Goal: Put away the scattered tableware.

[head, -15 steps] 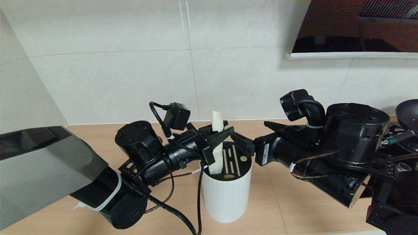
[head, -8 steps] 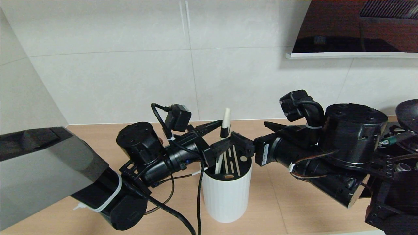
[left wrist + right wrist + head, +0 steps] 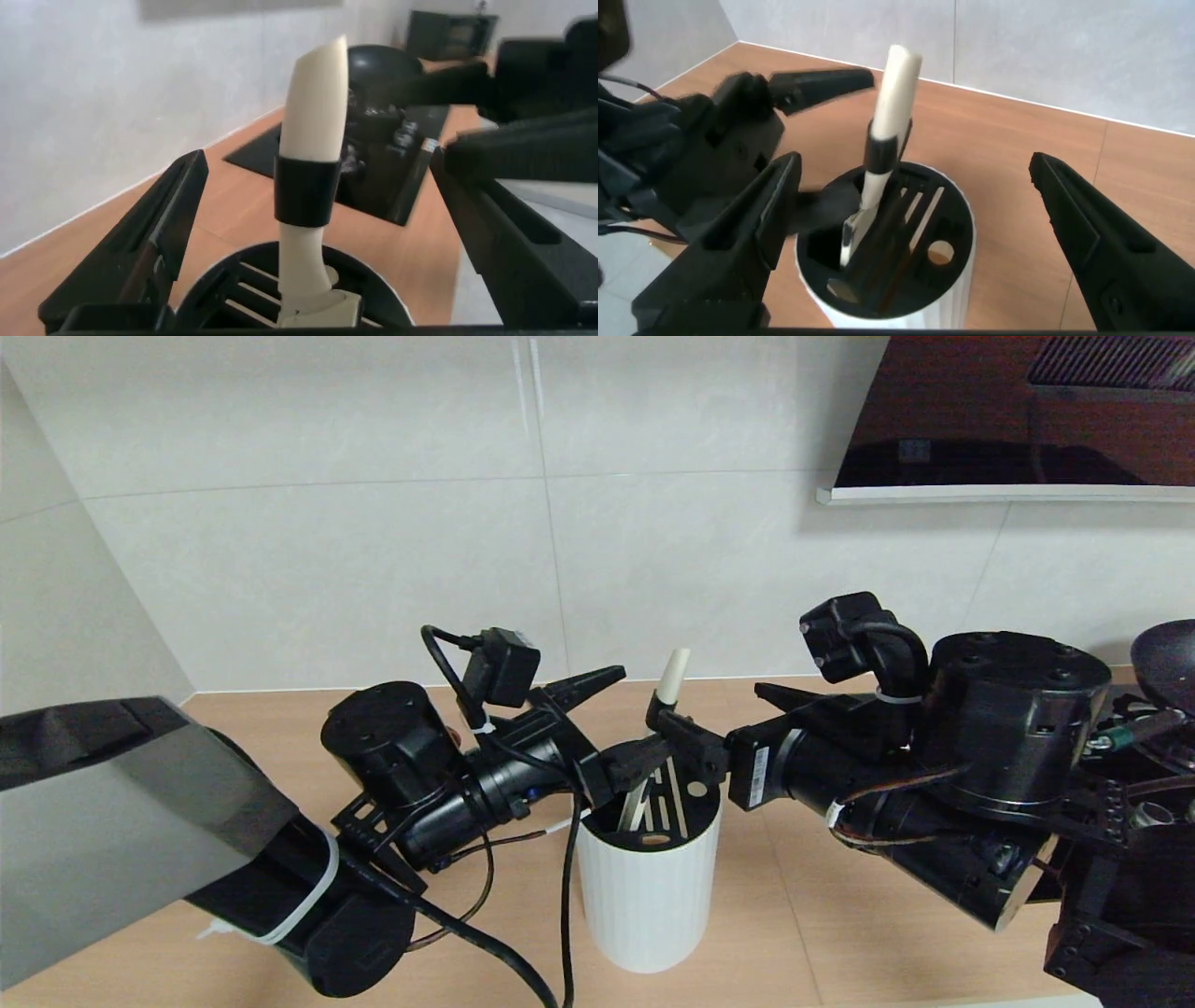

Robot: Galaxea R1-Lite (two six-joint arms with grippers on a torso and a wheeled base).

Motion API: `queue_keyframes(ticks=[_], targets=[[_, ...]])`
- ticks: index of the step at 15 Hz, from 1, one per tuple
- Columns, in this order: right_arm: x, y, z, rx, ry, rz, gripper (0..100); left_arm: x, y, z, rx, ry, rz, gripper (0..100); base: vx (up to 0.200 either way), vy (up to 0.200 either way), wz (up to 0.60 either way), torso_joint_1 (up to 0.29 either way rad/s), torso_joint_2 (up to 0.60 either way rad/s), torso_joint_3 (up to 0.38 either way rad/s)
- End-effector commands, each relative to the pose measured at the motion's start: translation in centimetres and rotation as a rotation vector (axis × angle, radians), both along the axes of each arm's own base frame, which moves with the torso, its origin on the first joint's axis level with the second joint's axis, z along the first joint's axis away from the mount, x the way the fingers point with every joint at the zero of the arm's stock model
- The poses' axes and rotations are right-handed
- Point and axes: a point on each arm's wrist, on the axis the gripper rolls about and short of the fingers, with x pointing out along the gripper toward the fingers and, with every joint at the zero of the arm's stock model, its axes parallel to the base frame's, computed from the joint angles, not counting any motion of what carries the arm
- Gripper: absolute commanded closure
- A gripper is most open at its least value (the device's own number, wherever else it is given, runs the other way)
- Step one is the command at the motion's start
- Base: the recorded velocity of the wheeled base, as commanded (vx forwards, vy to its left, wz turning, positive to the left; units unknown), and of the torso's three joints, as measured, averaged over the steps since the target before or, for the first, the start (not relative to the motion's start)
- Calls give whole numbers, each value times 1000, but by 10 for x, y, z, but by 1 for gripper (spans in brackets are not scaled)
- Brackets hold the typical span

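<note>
Head view: with left gripper (image 3: 644, 705) spread either side of the leaning knife (image 3: 672, 672), could clip its handle and tip the knife holder (image 3: 649, 887).

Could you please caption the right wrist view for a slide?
Cream-handled utensil stands in the white holder, framed by the open right gripper.

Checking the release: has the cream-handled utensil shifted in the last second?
Yes. The cream-handled utensil has tipped toward the robot's right, its top crossing the middle of the white holder.

Head camera looks down; both wrist cameras closely face the holder (image 3: 647, 887)
</note>
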Motion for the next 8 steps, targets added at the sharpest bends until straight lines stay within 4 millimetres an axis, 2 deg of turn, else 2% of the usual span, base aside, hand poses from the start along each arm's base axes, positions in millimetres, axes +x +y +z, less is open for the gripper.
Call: queue_keyframes(ticks=[1, 3, 5, 8], targets=[[0, -1, 1, 3, -3, -2, 0, -8, 2, 12, -24, -22, 21, 0, 0, 0, 0, 0, 0, 0], [4, -12, 9, 24, -19, -37, 0, -31, 18, 49, -122, -45, 62, 0, 0, 0, 0, 0, 0, 0], [0, -22, 19, 51, -39, -55, 0, -60, 37, 76, -155, 10, 51, 0, 0, 0, 0, 0, 0, 0], [-13, -41, 30, 75, -63, -66, 0, -101, 64, 103, -108, 127, 155, 0, 0, 0, 0, 0, 0, 0]])
